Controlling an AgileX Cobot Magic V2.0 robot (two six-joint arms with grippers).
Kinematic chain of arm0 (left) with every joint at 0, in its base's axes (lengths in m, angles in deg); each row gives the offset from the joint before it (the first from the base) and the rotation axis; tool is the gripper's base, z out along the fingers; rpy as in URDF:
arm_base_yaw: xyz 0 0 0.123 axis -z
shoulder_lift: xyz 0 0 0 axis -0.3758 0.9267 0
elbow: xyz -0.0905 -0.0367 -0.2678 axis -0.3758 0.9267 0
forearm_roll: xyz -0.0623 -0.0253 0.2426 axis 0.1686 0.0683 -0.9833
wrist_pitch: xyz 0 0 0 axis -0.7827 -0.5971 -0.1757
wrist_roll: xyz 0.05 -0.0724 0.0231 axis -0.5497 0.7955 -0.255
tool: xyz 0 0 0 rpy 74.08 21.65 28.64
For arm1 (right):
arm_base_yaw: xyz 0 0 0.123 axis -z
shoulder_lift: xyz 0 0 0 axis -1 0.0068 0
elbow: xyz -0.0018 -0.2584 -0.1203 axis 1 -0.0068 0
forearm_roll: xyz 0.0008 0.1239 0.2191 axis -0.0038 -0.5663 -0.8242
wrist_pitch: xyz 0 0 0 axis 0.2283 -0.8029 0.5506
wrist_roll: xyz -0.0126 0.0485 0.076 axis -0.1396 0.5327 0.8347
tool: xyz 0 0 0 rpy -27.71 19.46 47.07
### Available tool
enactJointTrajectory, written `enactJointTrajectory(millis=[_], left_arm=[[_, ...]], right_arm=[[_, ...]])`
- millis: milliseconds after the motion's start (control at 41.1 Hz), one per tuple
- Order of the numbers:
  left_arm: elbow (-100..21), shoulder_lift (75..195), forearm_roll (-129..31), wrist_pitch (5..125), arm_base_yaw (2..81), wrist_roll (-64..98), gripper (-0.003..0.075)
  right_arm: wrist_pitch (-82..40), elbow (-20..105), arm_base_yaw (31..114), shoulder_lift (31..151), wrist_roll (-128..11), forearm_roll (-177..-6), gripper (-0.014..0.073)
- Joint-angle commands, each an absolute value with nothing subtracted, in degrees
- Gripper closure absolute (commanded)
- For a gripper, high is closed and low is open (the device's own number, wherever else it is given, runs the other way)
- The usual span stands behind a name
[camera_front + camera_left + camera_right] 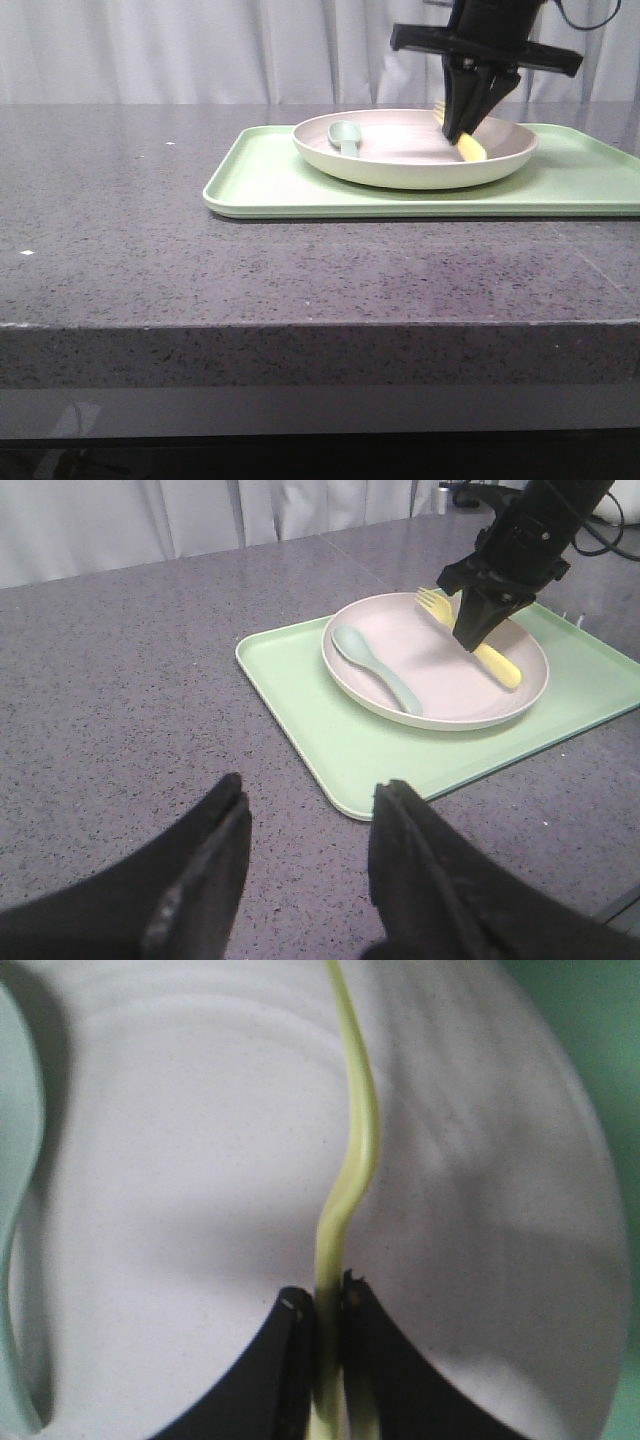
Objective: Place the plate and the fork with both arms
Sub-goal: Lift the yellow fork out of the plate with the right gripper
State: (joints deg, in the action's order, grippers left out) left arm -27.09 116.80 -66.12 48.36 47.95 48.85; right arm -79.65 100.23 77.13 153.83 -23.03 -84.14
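We see the fork, small and pale yellow, inside the plate with its tines near the rim on the far side. The right gripper comes down from above and pinches the fork at the narrow neck just below its tines. In the right wrist view, the two black fingertips press against the thin yellow handle from either side, with almost no gap left between them, so the gripper is narrowed onto the fork. Whether the fork is lifted or resting on the plate, we cannot tell.

Beneath the gripper, the plate is a large, round, shallow dish in off-white with a faint pink tone and a raised rim. Across the plate from the gripper, toward the robot's left, a grey-green spoon lies in the dish, apart from the fork.

The plate sits on a flat, rectangular, light-green tray. The tray rests on a dark grey speckled table and reaches well beyond the plate on both sides.

Well away from the right gripper, on the robot's left and closer to us, the left gripper hangs over bare table near the tray's corner. Its two black fingers are partly open and hold nothing.

Behind the table hangs a pale curtain.
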Motion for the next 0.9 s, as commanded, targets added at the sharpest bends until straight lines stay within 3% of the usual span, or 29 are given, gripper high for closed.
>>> enactJointTrajectory(millis=[0,122,413,875], left_arm=[[-28.43,116.88,-65.78,52.85,47.84,48.87,0.0426],[-28.43,116.88,-65.78,52.85,47.84,48.87,0.0426],[-28.43,116.88,-65.78,52.85,47.84,48.87,0.0426],[-28.43,116.88,-65.78,52.85,47.84,48.87,0.0426]], right_arm=[[-85.29,102.09,77.98,148.77,-24.06,-83.69,0.0566],[-85.29,102.09,78.48,147.52,-24.16,-83.69,0.0610],[-85.39,100.72,82.01,141.64,-28.55,-85.03,0.0610],[-85.39,88.43,97.48,138.80,-41.65,-106.01,0.0610]])
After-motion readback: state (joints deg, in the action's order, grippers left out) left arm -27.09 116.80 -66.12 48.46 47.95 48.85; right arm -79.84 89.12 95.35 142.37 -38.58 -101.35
